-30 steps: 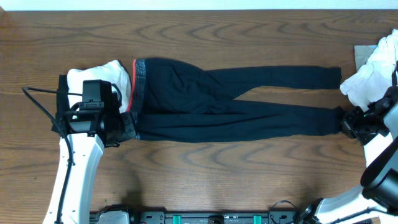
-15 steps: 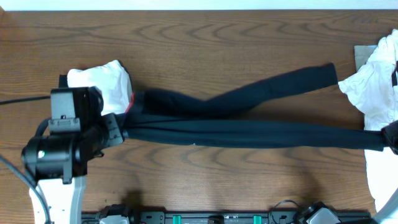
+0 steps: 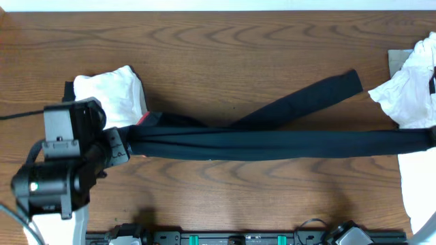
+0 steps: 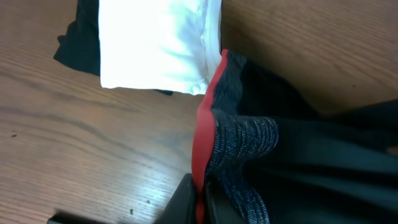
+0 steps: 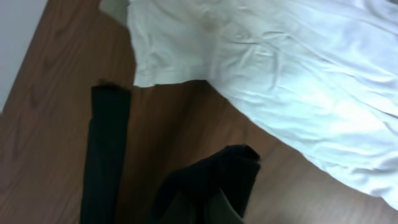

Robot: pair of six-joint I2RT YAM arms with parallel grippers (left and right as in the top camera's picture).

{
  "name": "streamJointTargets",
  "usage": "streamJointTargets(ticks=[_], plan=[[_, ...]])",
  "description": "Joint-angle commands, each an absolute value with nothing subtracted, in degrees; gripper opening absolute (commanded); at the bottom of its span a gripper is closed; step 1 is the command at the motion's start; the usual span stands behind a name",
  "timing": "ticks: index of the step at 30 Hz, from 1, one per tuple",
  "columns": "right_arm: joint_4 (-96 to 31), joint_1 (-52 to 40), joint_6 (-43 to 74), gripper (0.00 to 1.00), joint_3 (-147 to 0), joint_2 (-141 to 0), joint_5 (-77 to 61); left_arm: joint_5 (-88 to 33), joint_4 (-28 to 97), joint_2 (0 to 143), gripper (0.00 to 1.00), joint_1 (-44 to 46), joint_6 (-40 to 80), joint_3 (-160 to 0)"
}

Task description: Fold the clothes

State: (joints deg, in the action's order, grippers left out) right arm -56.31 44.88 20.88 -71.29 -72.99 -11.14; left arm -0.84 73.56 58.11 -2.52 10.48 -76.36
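Left end effector [image 4: 200,198]: pinching waistband of trousers [image 3: 272,144]; right end effector [image 5: 214,208]: pinching one cuff
Room: bare bench [image 3: 218,47] front and back; white clothes [image 3: 109,92] crowd both ends

Your left arm [image 3: 58,180] has a white lower link, a fat black round joint housing and a grey boxy camera block, and it ends in the black left gripper [image 3: 128,141]. A thin black cable [image 3: 13,117] runs from it toward the desk's left edge. Your right arm [image 3: 417,194] shows as a plain white link at the right edge.
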Motion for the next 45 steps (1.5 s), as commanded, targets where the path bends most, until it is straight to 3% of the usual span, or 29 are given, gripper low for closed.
streamJointTargets(ticks=[1, 7, 13, 22, 34, 39, 45], plan=[[-53.78, 41.69, 21.67, 0.01, -72.49, -76.75, -12.10, 1.58, 72.07, 61.56, 0.06, -2.83, 9.52, -77.47], [-46.11, 36.49, 21.82, 0.01, -72.49, -84.47, -15.31, 1.56, 70.91, 69.17, 0.06, -2.83, 9.47, -77.49], [-43.07, 36.91, 21.76, 0.01, -73.73, -85.80, -18.96, 1.56, 70.70, 70.22, 0.06, -2.83, 9.43, -79.57], [-50.89, 39.70, 19.75, 0.01, -86.89, -85.73, -26.79, -0.62, 71.16, 66.46, 0.06, -2.83, 7.11, -95.22], [-52.86, 40.14, 19.49, 0.01, -87.88, -85.73, -23.79, -0.67, 76.09, 67.42, 0.06, -2.83, 7.11, -95.88], [-51.55, 40.10, 19.68, 0.01, -87.88, -85.73, -25.10, -1.91, 70.48, 67.40, 0.06, -2.83, 7.05, -95.88], [-47.90, 40.12, 20.36, 0.01, -87.88, -85.78, -26.63, -12.64, 60.42, 71.75, 0.06, -2.81, 6.20, -95.98]])
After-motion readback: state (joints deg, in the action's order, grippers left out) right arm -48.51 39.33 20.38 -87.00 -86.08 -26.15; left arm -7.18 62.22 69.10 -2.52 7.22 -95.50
